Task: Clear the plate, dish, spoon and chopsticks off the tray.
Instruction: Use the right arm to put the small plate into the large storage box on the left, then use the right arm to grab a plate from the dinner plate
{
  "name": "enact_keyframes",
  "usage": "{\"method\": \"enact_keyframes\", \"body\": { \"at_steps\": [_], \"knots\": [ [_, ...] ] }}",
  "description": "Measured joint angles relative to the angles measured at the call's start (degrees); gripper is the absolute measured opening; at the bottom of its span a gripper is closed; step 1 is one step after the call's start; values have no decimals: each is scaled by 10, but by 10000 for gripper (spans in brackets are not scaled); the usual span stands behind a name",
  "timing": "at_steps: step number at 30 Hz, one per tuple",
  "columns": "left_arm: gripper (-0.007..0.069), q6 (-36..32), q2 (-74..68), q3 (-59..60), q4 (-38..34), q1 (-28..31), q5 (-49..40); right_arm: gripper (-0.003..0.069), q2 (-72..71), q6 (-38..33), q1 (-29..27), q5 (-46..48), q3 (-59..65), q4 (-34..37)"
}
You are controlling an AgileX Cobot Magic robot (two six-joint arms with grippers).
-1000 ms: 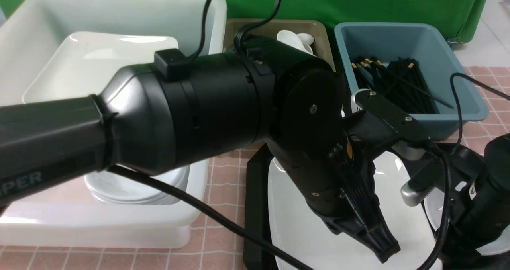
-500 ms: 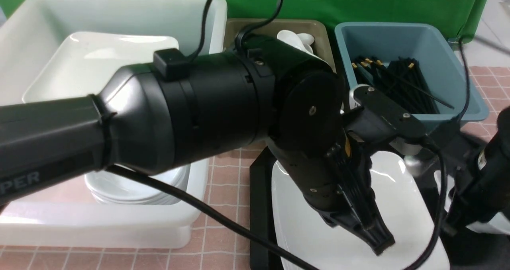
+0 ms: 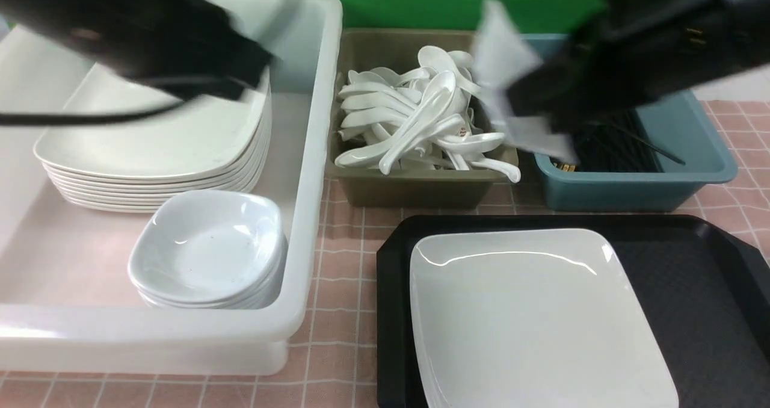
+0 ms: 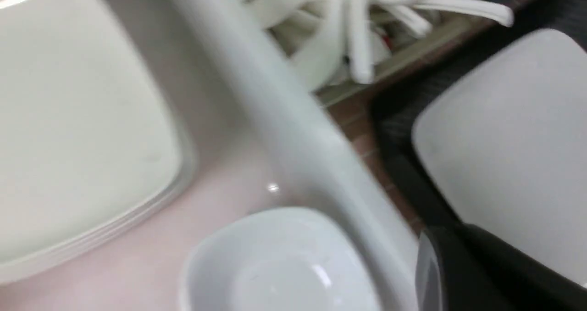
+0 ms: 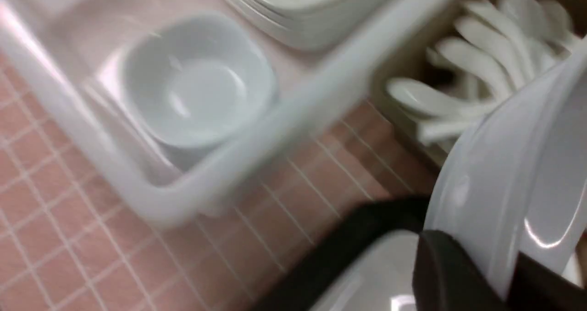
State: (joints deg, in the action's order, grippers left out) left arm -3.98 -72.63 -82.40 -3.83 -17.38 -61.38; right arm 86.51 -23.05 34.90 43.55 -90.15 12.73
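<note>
Black textured plastic forms the large rectangular tray (image 3: 692, 287) with cut-off corners, lying at the near right of a pink checked tablecloth (image 3: 343, 257). The large glossy white square plate (image 3: 529, 318) lies flat on the tray's left half, with bare tray showing to its right.

The right gripper (image 5: 497, 279) hangs high over the far side of the table. In the front view it is a dark blur above the spot where an olive bin and a blue bin meet. Its fingers are pinched closed on the rim of the small greyish-white rounded-square dish (image 3: 508, 83), which is tilted up on edge, clear of the tray. The right wrist view shows that rim clamped between the two dark fingers.

The left gripper (image 4: 467, 274) is at the far left, above a deep white plastic tub (image 3: 319, 155). Its jaws are closed and nothing shows in them.

Inside the tub, a stack of large white square plates (image 3: 156, 137) sits at the far end, with a stack of small white dishes (image 3: 207, 245) just in front of it. The olive rectangular bin (image 3: 415, 191), right of the tub, holds a heap of white soup spoons (image 3: 415, 119). The blue bin (image 3: 637, 188) beside it holds thin black chopsticks (image 3: 613, 143). A green cloth (image 3: 409, 2) hangs behind everything.
</note>
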Motion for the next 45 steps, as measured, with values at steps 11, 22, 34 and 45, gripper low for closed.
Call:
{"method": "enact_keyframes", "body": {
  "at_steps": [11,22,34,45],
  "knots": [
    [-3,29,173,196,-38,247,8,78,277,-22,167,-16,-238,8],
    [-2,10,191,229,-83,269,30,372,372,-27,193,-15,-282,-36],
    [-2,-52,191,230,-197,255,44,221,235,57,176,172,-284,-147],
    [-2,-111,98,232,-267,-11,130,30,92,52,-127,210,-60,1]
  ]
}}
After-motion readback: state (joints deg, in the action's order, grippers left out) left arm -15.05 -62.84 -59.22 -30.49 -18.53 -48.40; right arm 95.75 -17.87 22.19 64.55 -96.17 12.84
